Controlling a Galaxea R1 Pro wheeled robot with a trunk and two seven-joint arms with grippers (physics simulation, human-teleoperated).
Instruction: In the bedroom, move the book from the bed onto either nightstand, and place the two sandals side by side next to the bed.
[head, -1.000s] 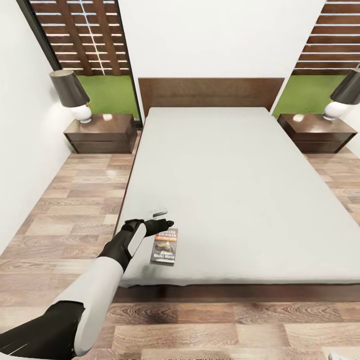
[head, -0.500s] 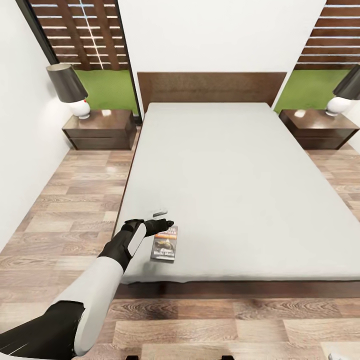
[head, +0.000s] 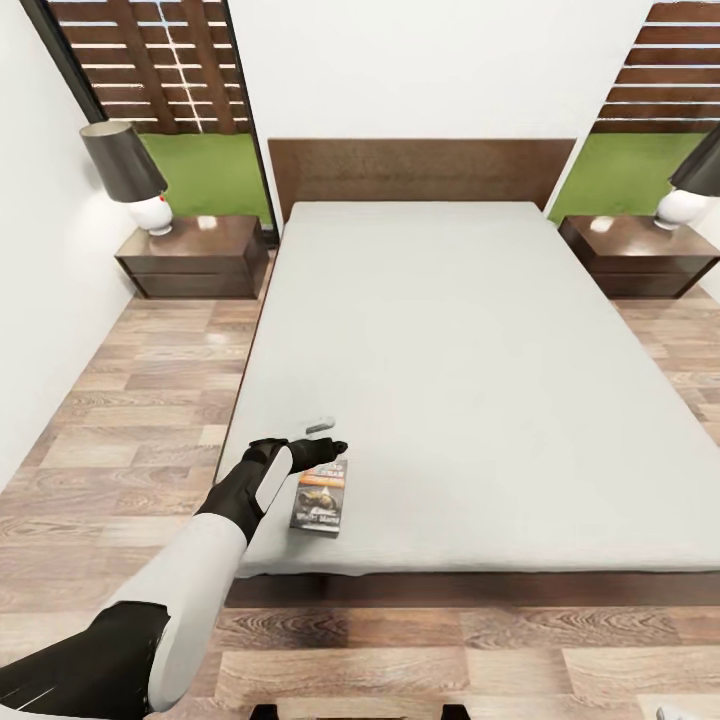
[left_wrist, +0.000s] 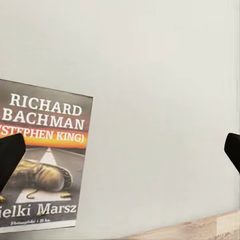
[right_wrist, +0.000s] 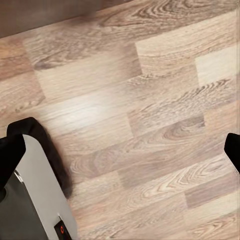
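Camera has shifted forward; book (head: 320, 496) lies near the bed's (head: 480, 380) foot edge, left side. Left gripper (head: 322, 437) released, spread above its top; descend centred, then close.

I'm seeing my left arm (head: 190, 580) as a smooth white shell over the forearm, running into a black upper segment near the frame's corner and a black wrist with a pale grey oval panel. The left gripper (head: 322, 437) is showing one black finger and one light grey one. In the left wrist view, black fingertips (left_wrist: 10, 157) are showing at both edges. In the right wrist view I'm looking at black fingertips (right_wrist: 11, 152) too, plus a grey body part (right_wrist: 35, 200) with black trim and a small red mark.
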